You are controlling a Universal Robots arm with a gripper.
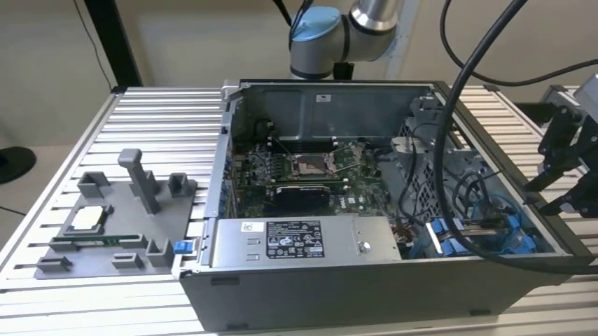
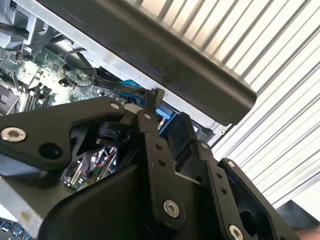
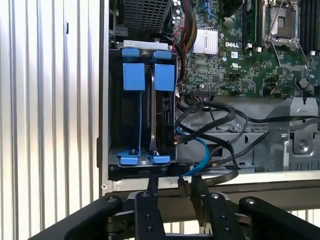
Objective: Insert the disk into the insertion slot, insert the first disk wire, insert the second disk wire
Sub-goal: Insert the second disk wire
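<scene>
Computer case (image 1: 374, 290), insertion slot (image 3: 114, 112) holding disk (image 3: 164, 111) — blue-framed, edge-on

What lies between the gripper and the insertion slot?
In the first wrist view, the case's grey wall edge and a black cable just inside it separate the gripper from the insertion slot.

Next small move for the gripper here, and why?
Probably ease the open gripper toward the black and blue wires beside the grey sheet-metal drive bay: the hard disk in its blue plastic carrier looks seated there, and the gripper holds nothing.
</scene>
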